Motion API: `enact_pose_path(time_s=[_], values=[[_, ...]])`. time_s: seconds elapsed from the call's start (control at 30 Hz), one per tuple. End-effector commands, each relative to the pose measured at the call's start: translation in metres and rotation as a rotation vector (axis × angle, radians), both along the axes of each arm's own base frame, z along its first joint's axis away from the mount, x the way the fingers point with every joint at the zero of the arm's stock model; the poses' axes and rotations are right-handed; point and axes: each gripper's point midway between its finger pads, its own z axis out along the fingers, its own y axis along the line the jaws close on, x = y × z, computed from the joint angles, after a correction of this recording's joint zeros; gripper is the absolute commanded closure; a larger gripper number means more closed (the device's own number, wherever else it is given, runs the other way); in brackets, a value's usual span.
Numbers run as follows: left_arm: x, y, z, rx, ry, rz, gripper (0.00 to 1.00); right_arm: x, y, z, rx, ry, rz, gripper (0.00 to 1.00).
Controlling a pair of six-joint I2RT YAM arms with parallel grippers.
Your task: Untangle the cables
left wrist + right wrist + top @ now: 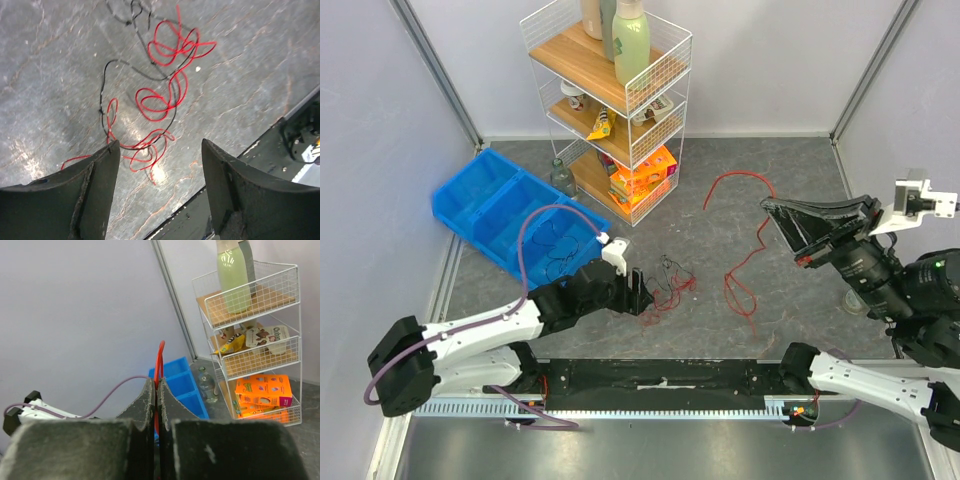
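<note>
A small tangle of thin red and black cables (pixel 670 285) lies on the grey table just right of my left gripper (pixel 638 293). In the left wrist view the tangle (pixel 160 100) spreads ahead of the open left gripper (pixel 159 150), and nothing is between its jaws. A black strand reaches the tip of the left finger (pixel 107 155). A long red cable (pixel 745 255) runs from the table up to my right gripper (pixel 767 205), which holds it lifted. In the right wrist view that gripper (pixel 157 382) is shut on the red cable (pixel 159 357).
A white wire shelf rack (pixel 620 100) with bottles and snack packs stands at the back. A blue bin (pixel 495 210) sits back left, with a clear bottle (pixel 560 175) beside it. A black strip (pixel 660 375) runs along the near edge.
</note>
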Motion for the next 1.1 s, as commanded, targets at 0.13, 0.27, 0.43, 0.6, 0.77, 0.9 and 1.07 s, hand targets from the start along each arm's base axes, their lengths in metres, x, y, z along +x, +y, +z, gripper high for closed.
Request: enact_pose_path(time_s=[0.13, 0.27, 0.43, 0.6, 0.77, 0.9, 1.07], values=[[0.002, -0.018, 0.041, -0.109, -0.076, -0.083, 0.19, 0.006, 0.002, 0.022, -0.008, -0.050, -0.030, 1.00], [-0.015, -0.042, 0.089, -0.296, -0.123, -0.219, 0.10, 0.010, 0.019, 0.010, -0.040, -0.026, 0.004, 1.00], [-0.012, -0.039, 0.142, -0.378, -0.290, -0.247, 0.18, 0.004, 0.033, 0.005, -0.035, -0.018, 0.074, 1.00], [-0.010, -0.033, 0.182, -0.456, -0.417, -0.237, 0.18, -0.001, 0.046, 0.005, -0.020, -0.013, 0.141, 1.00], [-0.010, -0.040, 0.192, -0.508, -0.458, -0.262, 0.01, -0.006, 0.059, -0.001, -0.007, 0.007, 0.209, 1.00], [-0.021, -0.062, 0.182, -0.537, -0.407, -0.378, 0.01, -0.012, 0.067, -0.002, 0.008, 0.013, 0.261, 1.00], [-0.063, -0.087, 0.189, -0.720, -0.368, -0.657, 0.03, -0.013, 0.068, -0.002, 0.022, 0.024, 0.272, 1.00]])
